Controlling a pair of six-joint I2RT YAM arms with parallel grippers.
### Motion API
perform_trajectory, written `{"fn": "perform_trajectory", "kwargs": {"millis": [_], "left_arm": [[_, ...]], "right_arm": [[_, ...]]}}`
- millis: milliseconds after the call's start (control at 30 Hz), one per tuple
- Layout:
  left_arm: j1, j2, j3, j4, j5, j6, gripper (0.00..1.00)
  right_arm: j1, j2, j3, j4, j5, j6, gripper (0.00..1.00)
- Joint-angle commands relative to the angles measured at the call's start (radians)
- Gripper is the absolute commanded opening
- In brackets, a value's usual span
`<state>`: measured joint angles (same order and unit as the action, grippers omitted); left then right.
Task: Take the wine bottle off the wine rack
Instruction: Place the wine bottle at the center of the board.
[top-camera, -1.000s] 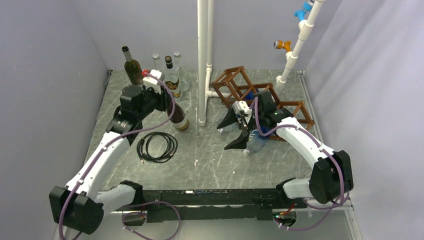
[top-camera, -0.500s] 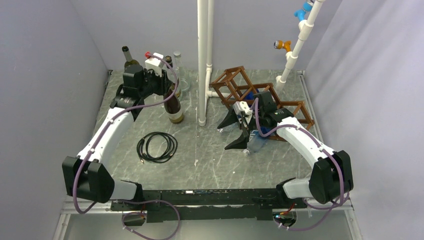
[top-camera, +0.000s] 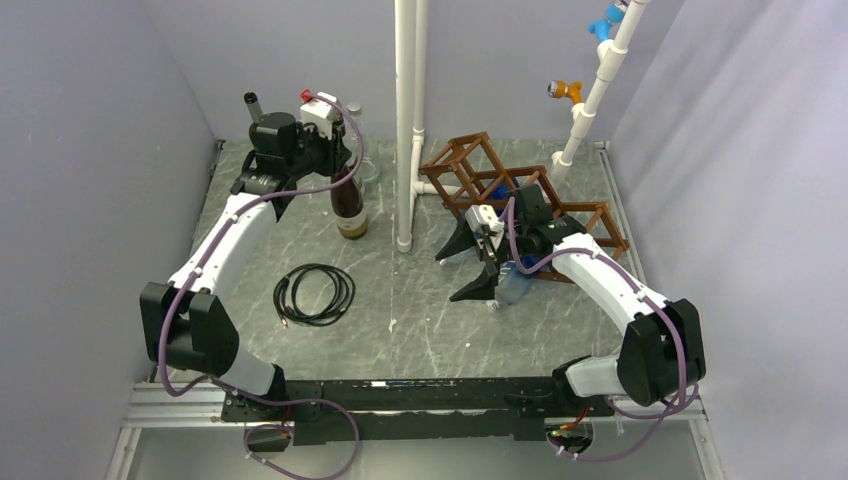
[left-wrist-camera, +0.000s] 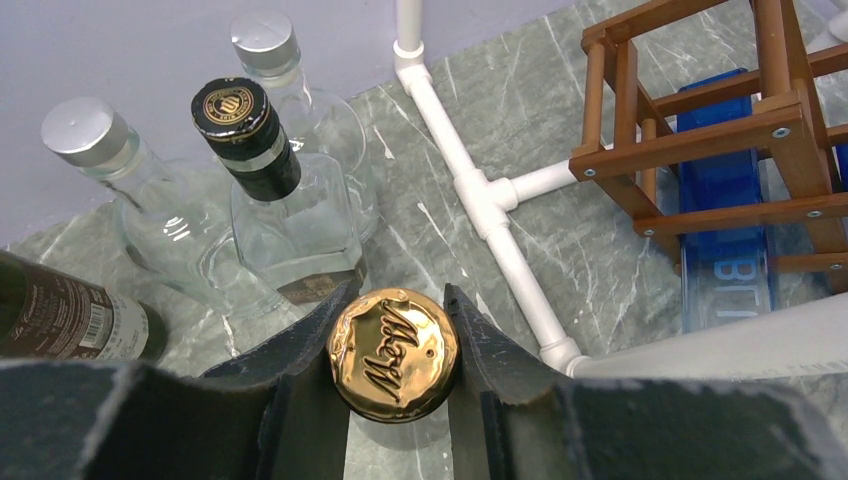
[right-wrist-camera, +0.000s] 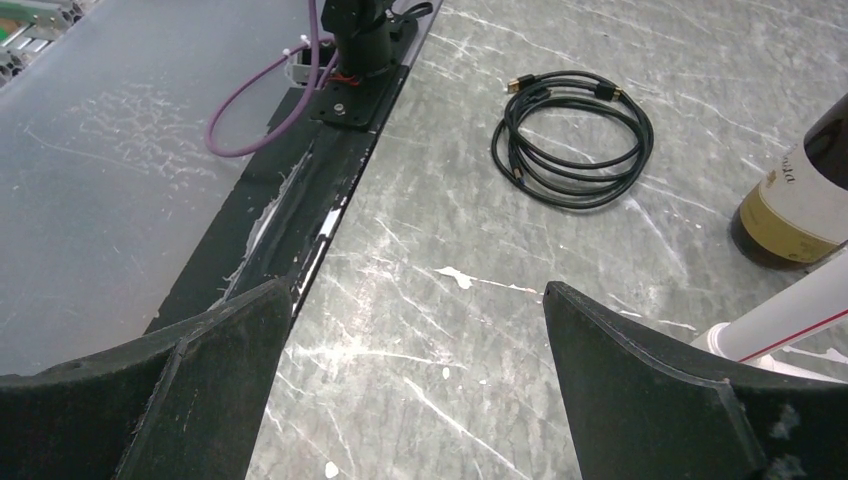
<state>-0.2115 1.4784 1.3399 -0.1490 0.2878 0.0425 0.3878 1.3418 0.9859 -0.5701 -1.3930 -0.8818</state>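
Note:
My left gripper (top-camera: 343, 172) is shut on the gold-capped neck of a dark wine bottle (top-camera: 349, 210), which stands upright left of the white pipe, off the rack. The gold cap (left-wrist-camera: 393, 355) sits pinched between my fingers (left-wrist-camera: 300, 360). The brown wooden wine rack (top-camera: 470, 172) stands at the back right and also shows in the left wrist view (left-wrist-camera: 700, 130). A blue bottle (left-wrist-camera: 725, 240) lies in it. My right gripper (top-camera: 470, 265) is open and empty, well above the table in front of the rack; the wine bottle's base shows in the right wrist view (right-wrist-camera: 800, 195).
A vertical white pipe (top-camera: 405, 120) with floor branches (left-wrist-camera: 500, 200) stands between bottle and rack. Three clear bottles (left-wrist-camera: 270, 190) and a dark one (top-camera: 253, 105) stand at the back left. A coiled black cable (top-camera: 315, 292) lies on the grey table (top-camera: 420, 320).
My left arm has swung back, bringing the wine bottle nearer the back bottles. The right arm has not moved.

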Motion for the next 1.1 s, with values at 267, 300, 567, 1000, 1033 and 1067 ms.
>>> {"fn": "perform_trajectory", "kwargs": {"millis": [267, 300, 567, 1000, 1033, 1067], "left_arm": [[0.004, 0.025, 0.171, 0.186, 0.028, 0.034, 0.00], [0.004, 0.028, 0.172, 0.186, 0.027, 0.034, 0.00], [0.005, 0.040, 0.176, 0.181, -0.001, 0.031, 0.00], [0.004, 0.046, 0.183, 0.167, -0.020, 0.002, 0.10], [0.004, 0.044, 0.180, 0.167, -0.022, 0.000, 0.15], [0.004, 0.041, 0.178, 0.166, -0.024, -0.001, 0.20]], "right_arm": [[-0.004, 0.005, 0.014, -0.023, -0.020, -0.053, 1.00], [-0.003, 0.005, 0.016, -0.028, -0.020, -0.057, 1.00], [-0.003, 0.018, 0.029, -0.066, -0.015, -0.092, 1.00], [-0.003, 0.020, 0.031, -0.078, -0.007, -0.107, 1.00], [-0.004, 0.020, 0.031, -0.081, -0.005, -0.110, 1.00], [-0.003, 0.020, 0.032, -0.083, -0.005, -0.112, 1.00]]}}
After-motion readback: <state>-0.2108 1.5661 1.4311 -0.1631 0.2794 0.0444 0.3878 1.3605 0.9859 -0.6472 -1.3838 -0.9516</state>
